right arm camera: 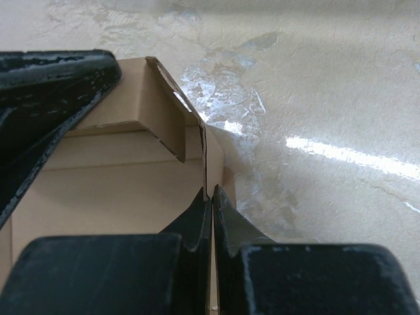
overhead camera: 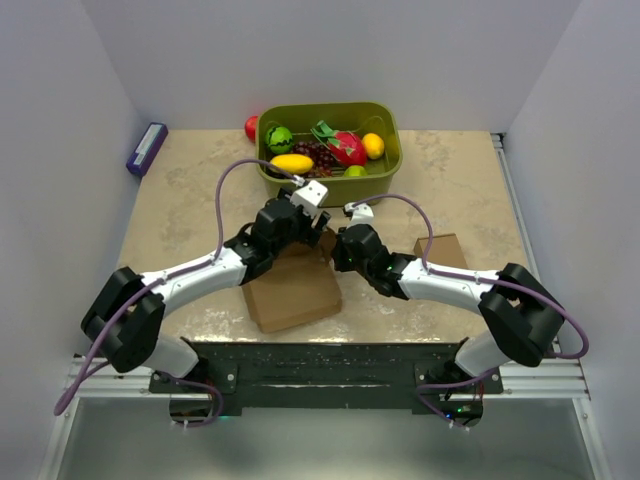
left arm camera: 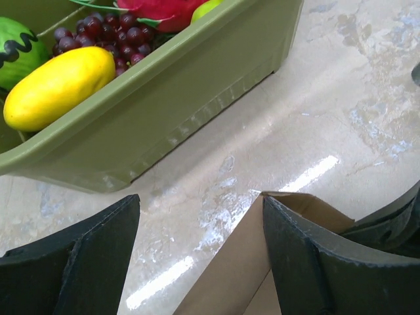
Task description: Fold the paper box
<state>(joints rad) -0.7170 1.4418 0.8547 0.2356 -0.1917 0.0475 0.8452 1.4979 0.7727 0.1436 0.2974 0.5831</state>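
Well, the box (overhead camera: pixel 292 292) looks partly folded: one corner wall stands, flaps remain. Left gripper (left arm camera: pixel 200 262) gapes wide at its edge; right gripper (right arm camera: pixel 211 200) is closed tight against that wall.

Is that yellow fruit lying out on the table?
No, the yellow fruit lies inside the green bin, next to the purple grapes.

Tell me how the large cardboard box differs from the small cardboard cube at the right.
The paper box is much wider than the small cube. The paper box has raised walls and flaps; the small cube looks closed and compact. Both are plain brown cardboard.
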